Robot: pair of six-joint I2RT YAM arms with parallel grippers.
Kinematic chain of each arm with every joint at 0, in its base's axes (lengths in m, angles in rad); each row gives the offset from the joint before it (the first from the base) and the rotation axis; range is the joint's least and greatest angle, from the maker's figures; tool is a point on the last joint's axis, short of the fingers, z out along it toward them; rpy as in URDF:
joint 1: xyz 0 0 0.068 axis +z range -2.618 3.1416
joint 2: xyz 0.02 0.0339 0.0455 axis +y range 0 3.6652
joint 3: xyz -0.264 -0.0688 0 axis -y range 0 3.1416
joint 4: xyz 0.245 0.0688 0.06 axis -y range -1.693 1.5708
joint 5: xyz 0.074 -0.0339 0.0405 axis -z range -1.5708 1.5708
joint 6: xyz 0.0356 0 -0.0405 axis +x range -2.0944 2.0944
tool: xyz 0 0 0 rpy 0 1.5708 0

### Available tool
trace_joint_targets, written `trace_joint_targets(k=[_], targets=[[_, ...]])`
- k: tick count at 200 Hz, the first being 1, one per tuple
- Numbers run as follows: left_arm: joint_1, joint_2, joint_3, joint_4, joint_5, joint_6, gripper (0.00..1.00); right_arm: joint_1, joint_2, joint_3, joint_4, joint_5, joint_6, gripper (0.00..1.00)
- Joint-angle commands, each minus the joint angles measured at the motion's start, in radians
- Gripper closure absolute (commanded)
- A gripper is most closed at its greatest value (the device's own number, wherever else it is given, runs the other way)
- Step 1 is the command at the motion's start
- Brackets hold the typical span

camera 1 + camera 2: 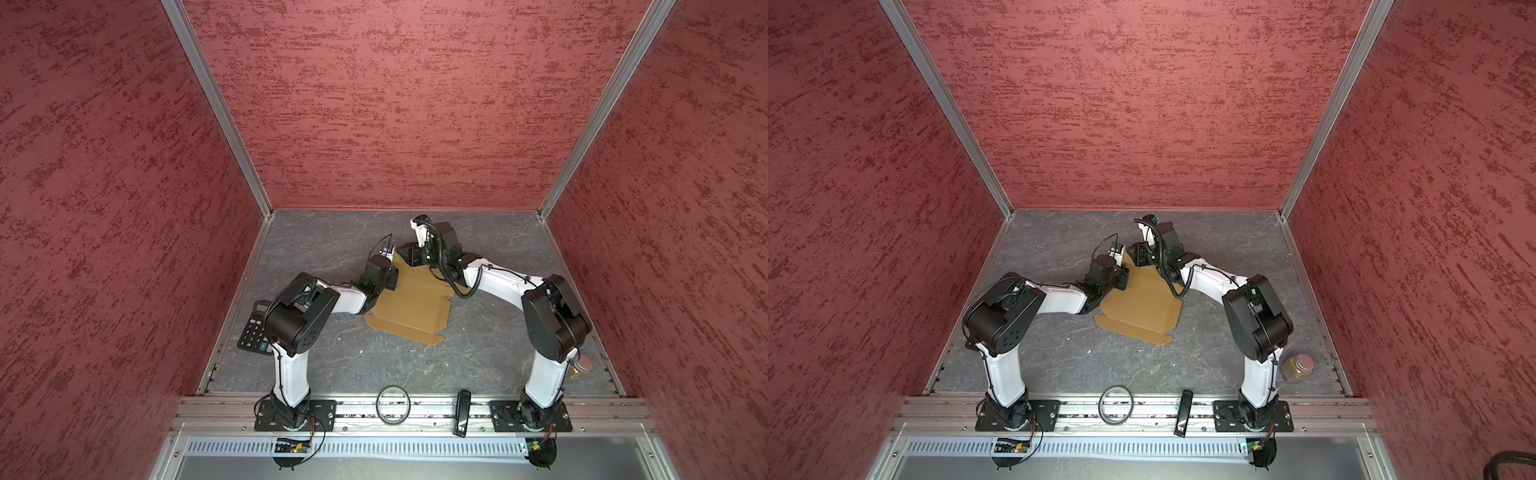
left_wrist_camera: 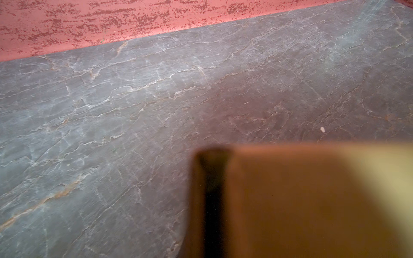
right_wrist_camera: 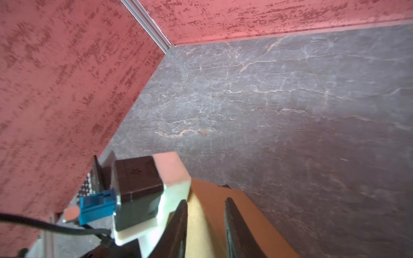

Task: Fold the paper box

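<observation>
paper box (image 1: 409, 309): flat on surface (image 1: 332, 249), far corner by both fingers
left fingers (image 1: 392, 281): closed, at its left edge
right fingers (image 3: 234, 223): apart, flap between them

The box (image 1: 411, 311) is a plain tan die-cut cardboard sheet. It lies unfolded and mostly flat just below mid-frame in both top views, with creases showing and notched flaps along its lower edge.

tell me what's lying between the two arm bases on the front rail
A dark ring and a slim black bar lie there on the rail, shown in both top views.
</observation>
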Motion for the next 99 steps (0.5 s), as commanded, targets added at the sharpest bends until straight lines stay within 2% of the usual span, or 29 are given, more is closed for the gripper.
trace_joint_targets(k=[1, 44, 99], targets=[[0.012, -0.032, -0.018, -0.017, 0.036, -0.017, 1.00, -0.002, -0.017, 0.020, -0.161, 0.086, -0.118, 0.68], [0.021, -0.038, -0.017, -0.021, 0.055, -0.008, 1.00, -0.002, -0.024, 0.037, -0.233, 0.114, -0.195, 0.63], [0.021, -0.035, -0.012, -0.023, 0.065, -0.007, 1.00, -0.002, -0.046, 0.041, -0.231, 0.068, -0.220, 0.56]])
